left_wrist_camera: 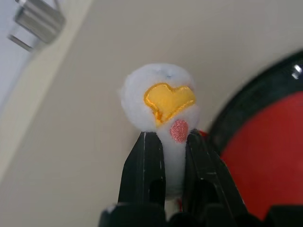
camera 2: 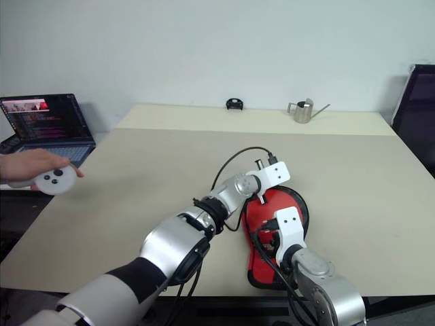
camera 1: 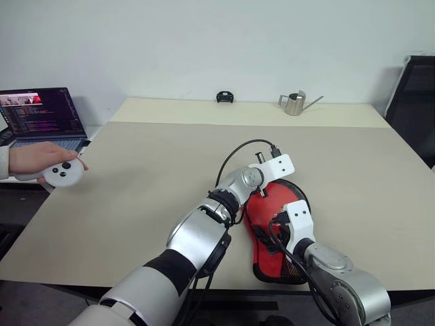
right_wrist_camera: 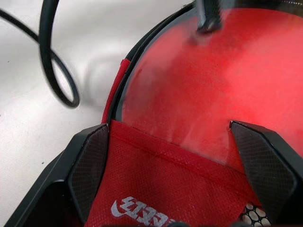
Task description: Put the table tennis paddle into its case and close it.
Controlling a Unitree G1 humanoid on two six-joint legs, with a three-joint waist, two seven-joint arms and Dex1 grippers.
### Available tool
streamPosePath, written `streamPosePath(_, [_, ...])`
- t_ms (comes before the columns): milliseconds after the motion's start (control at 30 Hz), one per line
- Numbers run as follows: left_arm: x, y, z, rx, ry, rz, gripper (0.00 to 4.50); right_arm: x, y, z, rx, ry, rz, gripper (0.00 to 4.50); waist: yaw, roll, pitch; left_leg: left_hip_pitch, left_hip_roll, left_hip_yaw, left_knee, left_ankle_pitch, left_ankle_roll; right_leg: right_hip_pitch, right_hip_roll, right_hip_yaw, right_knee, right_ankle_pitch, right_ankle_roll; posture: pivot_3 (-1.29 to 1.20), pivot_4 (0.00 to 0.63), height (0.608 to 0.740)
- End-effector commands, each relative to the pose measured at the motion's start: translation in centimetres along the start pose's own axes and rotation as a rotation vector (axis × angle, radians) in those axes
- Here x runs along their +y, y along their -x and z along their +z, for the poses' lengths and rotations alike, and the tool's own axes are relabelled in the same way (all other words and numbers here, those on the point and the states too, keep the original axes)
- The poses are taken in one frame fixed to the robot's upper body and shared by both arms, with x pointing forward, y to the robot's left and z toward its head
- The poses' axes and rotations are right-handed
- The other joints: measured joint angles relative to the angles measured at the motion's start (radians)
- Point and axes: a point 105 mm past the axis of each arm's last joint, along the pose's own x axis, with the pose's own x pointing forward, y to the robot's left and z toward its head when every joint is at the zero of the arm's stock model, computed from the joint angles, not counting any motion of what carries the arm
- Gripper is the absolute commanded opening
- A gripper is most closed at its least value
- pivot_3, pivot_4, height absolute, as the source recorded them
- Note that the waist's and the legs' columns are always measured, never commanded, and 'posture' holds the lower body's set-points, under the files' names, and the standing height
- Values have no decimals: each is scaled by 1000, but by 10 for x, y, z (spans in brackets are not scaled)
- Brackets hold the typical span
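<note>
Table tennis paddle (right_wrist_camera: 199,80), its round red rubber blade fully inside the paddle-shaped red-and-black soft zip case (camera 1: 275,234), lies at the near edge of the beige desk (camera 1: 149,176). The left gripper (left_wrist_camera: 165,156) has its jaws closed on a white plush zipper charm (left_wrist_camera: 161,101); the right gripper (right_wrist_camera: 168,177) stands with jaws wide astride the case's red flap. To zip well, I judge the right should pin the case while the left pulls steadily along the edge.

We see the red case (right_wrist_camera: 165,189) with white logo and black zipper edge, a white plush charm (left_wrist_camera: 161,101) with yellow heart, on our beige bench (camera 1: 149,176)
</note>
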Motion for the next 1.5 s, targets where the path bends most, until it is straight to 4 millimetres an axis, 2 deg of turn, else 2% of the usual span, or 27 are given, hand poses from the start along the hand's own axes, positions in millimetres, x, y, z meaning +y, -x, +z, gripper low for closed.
streamPosePath(33, [7, 1, 15, -50, 35, 9, 1477, 0, -5, -45, 198, -46, 27, 4500, 0, 0, 0, 0, 0, 0, 0, 0, 0, 0, 0, 0, 0, 0, 0, 0, 150, 740])
streamPosePath(133, [10, 2, 15, -53, 44, 18, 2630, -2, -5, -46, 202, -39, 30, 4500, 0, 0, -1, 1, 0, 0, 0, 0, 0, 1, 0, 0, 0, 0, 0, 0, 150, 740])
streamPosePath(200, [16, 3, 17, -64, 60, 43, 3446, -3, -8, -44, 200, -36, 32, 4500, 0, 0, -1, 1, 0, 0, 0, 0, 0, 1, 0, 0, 0, 0, 0, 0, 150, 740])
streamPosePath(233, [25, 6, 19, -77, 76, 73, 3725, -3, -10, -43, 196, -32, 36, 4500, -1, -1, -1, 1, 0, 0, 0, 0, 0, 1, 0, 0, 0, 0, 0, 0, 150, 740])
streamPosePath(300, [40, 10, 22, -93, 109, 117, 3725, -4, -13, -41, 192, -25, 40, 4500, -4, -1, -1, 2, 0, 0, 0, 0, 0, 1, 0, 1, 1, 0, 0, 0, 150, 740])
streamPosePath(467, [60, 18, 22, -130, 251, 156, 3725, -13, -21, -38, 187, -4, 47, 4500, -16, -2, -2, 5, 0, 0, 0, 0, 0, 3, 0, 0, 1, 1, 1, 0, 150, 740])
streamPosePath(667, [94, 38, -2, -158, 434, 204, 3725, -21, -32, -27, 167, 34, 63, 4500, -26, -1, -1, 12, 0, 0, 0, 0, 0, 10, 0, 1, 1, 1, 1, 0, 150, 740])
streamPosePath(833, [110, 53, -6, -267, 550, 172, 3725, -30, -37, -21, 153, 50, 66, 4500, -22, -2, -1, 15, 0, 0, -1, 0, 0, 13, 0, 0, 0, 1, 1, 0, 150, 740])
streamPosePath(967, [103, 62, -4, -380, 584, 29, 3725, -42, -40, -18, 150, 59, 61, 4500, -21, -2, -1, 14, 0, 0, -1, 0, 0, 13, 0, 0, 0, 1, 1, 0, 150, 740])
streamPosePath(1100, [83, 97, -28, -518, 419, -199, 3725, -56, -40, -11, 147, 84, 55, 4500, -28, 0, -2, 16, 1, 2, -2, 0, 0, 13, -1, 2, 0, 1, 1, 0, 150, 740])
streamPosePath(1300, [63, 135, -45, -547, 365, -271, 3725, -78, -37, 2, 128, 92, 56, 4500, -18, -1, -1, 14, 3, 2, -2, 0, 0, 13, -1, 5, -1, 1, 0, 0, 150, 740])
streamPosePath(1400, [47, 148, -44, -547, 366, -309, 3725, -82, -31, 11, 107, 93, 80, 4500, -10, -1, -1, 13, 2, 2, -2, 0, 0, 13, -2, 5, -2, 1, 0, 0, 150, 740])
streamPosePath(1500, [26, 153, -38, -542, 333, -368, 3725, -83, -21, 20, 88, 95, 119, 4500, -5, 0, -1, 12, 2, 2, -2, 0, 0, 13, -2, 5, -3, 1, 0, 0, 150, 740])
